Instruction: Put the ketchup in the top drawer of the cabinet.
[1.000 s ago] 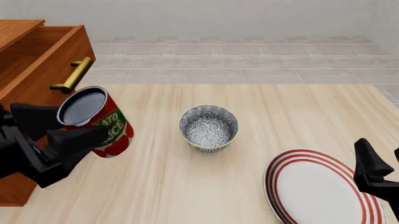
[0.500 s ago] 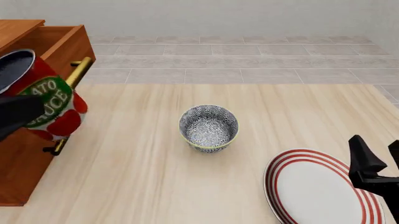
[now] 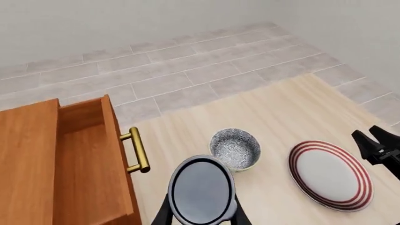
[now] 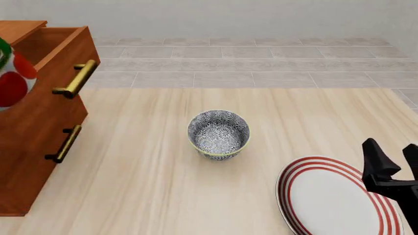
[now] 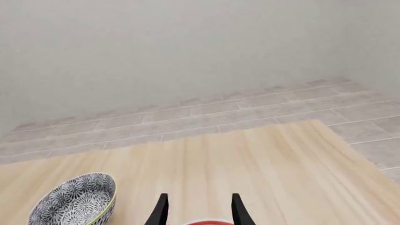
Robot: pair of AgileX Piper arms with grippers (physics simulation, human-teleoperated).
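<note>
The ketchup (image 4: pixel 8 73) shows only as a red and green sliver at the front view's left edge, level with the open top drawer (image 4: pixel 62 51) of the cabinet (image 4: pixel 26 156). In the left wrist view its dark round top (image 3: pixel 201 190) sits between my left gripper's (image 3: pixel 201 216) fingers (image 3: pixel 164 213), high above the table beside the drawer's brass handle (image 3: pixel 137 150). The open drawer box (image 3: pixel 81 154) looks empty. My left gripper is out of the front view. My right gripper (image 4: pixel 392 166) is open and empty over the plate.
A grey patterned bowl (image 4: pixel 219 133) stands mid-table. A red-rimmed white plate (image 4: pixel 326 198) lies at the front right. The lower drawer (image 4: pixel 39 161) is shut, with its own handle (image 4: pixel 64 143). Tiled floor lies beyond the table's far edge.
The ketchup has risen and moved left, from in front of the cabinet to the frame's left edge. The left gripper has left the front view. The right gripper barely shifted.
</note>
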